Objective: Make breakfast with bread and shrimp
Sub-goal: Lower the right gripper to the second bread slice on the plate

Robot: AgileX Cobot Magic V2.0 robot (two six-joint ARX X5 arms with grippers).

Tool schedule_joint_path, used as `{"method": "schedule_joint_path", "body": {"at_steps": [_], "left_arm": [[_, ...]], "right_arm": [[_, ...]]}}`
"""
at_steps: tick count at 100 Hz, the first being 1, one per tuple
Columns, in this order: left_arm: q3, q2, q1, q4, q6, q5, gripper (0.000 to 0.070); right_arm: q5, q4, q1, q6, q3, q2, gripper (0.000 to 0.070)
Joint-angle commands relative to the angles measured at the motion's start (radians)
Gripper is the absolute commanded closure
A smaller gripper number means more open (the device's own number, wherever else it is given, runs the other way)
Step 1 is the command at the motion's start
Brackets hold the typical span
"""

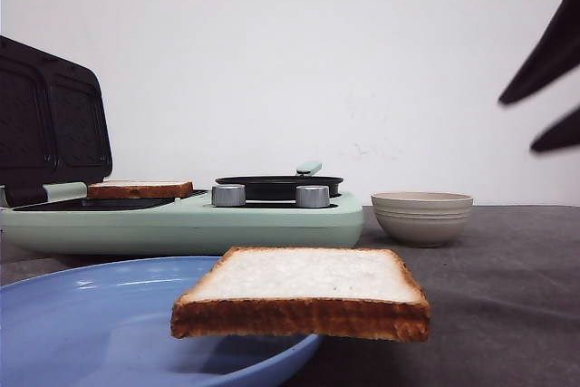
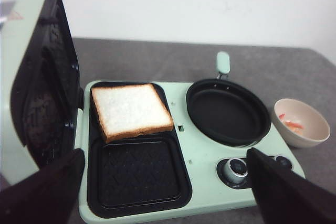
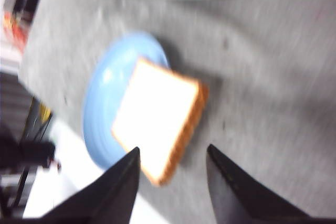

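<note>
One bread slice (image 1: pixel 302 292) is laid over the blue plate (image 1: pixel 91 324) rim, overhanging the grey table (image 1: pixel 507 296); another (image 2: pixel 131 109) is seated in the cooker (image 2: pixel 205 156) behind. Both grippers, left (image 2: pixel 168 192) and right (image 3: pixel 173 182), are spread wide and empty.

The right wrist picture was smeared with motion blur, so the bread slice (image 3: pixel 157 119) and blue plate (image 3: pixel 105 103) had soft edges, and the clutter along its left edge could not be made out. In the front picture the plate (image 1: pixel 91 324) ran off the lower left, and the right pincer (image 1: pixel 553 88) showed only as dark tips cut by the right edge. The bowl's (image 2: pixel 302 123) reddish contents, at the right of the left wrist picture, were too small to identify.
</note>
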Motion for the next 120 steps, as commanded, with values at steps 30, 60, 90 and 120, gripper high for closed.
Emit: {"method": "schedule_joint_path", "body": {"at_steps": [30, 60, 90, 120], "left_arm": [[-0.064, -0.164, 0.002, -0.092, -0.011, -0.053, 0.0157], [-0.147, -0.294, 0.002, -0.163, -0.026, -0.083, 0.0156], [-0.153, -0.352, 0.002, -0.222, -0.024, -0.117, 0.0156], [-0.153, -0.358, 0.002, -0.234, -0.024, -0.119, 0.0155]], "right_arm": [[-0.061, 0.207, 0.084, 0.079, -0.137, 0.100, 0.0411], [-0.066, 0.378, 0.193, 0.167, -0.174, 0.175, 0.0359], [-0.039, 0.511, 0.280, 0.224, -0.174, 0.289, 0.0359], [-0.035, 0.639, 0.324, 0.260, -0.174, 0.418, 0.0359]]}}
